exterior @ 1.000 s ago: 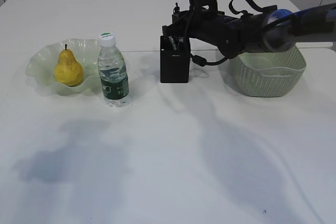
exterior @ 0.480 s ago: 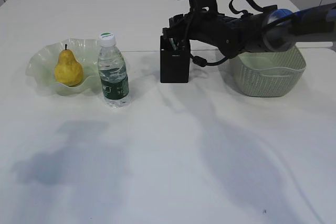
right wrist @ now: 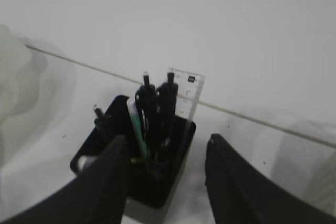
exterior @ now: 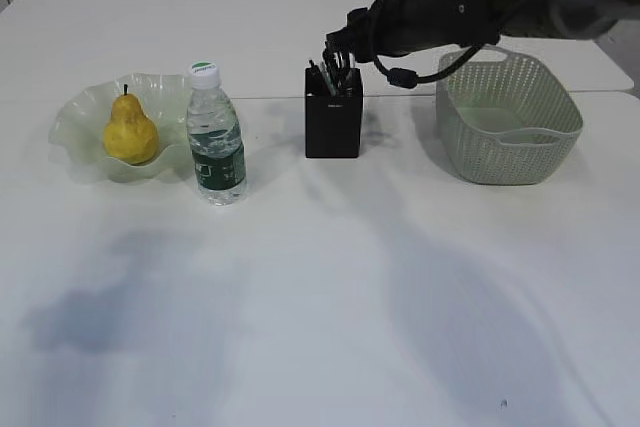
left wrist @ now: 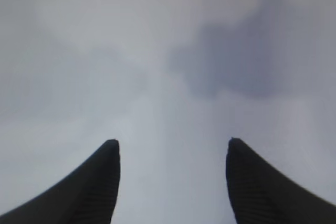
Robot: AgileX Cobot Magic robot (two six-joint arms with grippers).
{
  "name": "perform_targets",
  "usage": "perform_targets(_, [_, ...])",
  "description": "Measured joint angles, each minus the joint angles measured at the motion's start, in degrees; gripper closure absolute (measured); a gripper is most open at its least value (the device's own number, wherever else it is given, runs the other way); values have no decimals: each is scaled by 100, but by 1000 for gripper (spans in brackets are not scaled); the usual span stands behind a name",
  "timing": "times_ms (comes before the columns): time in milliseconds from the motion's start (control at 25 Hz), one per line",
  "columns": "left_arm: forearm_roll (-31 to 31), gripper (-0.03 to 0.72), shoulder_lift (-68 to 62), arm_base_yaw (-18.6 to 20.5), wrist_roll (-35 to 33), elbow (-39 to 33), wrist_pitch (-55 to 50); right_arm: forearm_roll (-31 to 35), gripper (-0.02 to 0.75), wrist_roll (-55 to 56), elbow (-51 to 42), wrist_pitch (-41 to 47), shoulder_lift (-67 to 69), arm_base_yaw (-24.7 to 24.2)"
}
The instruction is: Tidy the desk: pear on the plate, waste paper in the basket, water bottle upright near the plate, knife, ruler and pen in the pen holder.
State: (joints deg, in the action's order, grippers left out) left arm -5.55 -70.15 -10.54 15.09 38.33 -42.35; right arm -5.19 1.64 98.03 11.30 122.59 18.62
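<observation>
My right jaws (right wrist: 165, 179) parted, empty, opened wider just above pen holder (exterior: 333, 125) since a second ago; ruler (right wrist: 186, 98) and pens stand inside. Left jaws (left wrist: 170, 182) apart, empty, over bare counter (exterior: 330, 287). Basket (exterior: 508, 132) just right; front counter open.

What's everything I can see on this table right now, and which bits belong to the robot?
desk: one, white, under everything
plate: one, pale green ruffled glass, far left
pear: one, yellow, on the plate
water bottle: one, clear with green label and white cap, upright beside the plate
pen holder: one, black, centre
ruler: one, clear, standing in the pen holder among dark pens
basket: one, sage green, right
right gripper: one, black, open above the pen holder
left gripper: one, black, open over bare desk
</observation>
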Motion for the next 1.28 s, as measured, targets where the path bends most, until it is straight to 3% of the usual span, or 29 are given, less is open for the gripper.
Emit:
perform_targets(440, [0, 241, 0, 0, 0, 0, 0, 300, 383, -948, 0, 3816, -1269, 0])
perform_targets(640, [11, 241, 0, 0, 0, 0, 10, 470, 383, -1282, -25, 5035, -1445, -63])
perform_targets(800, [11, 241, 0, 0, 0, 0, -24, 696, 383, -1306, -479, 5077, -1682, -436])
perform_targets(1160, [11, 249, 0, 0, 0, 0, -161, 812, 384, -1120, -2268, 4556, -3044, -1788])
perform_targets(1280, [11, 250, 0, 0, 0, 0, -232, 925, 384, -1100, -2712, 4503, -3432, -1986])
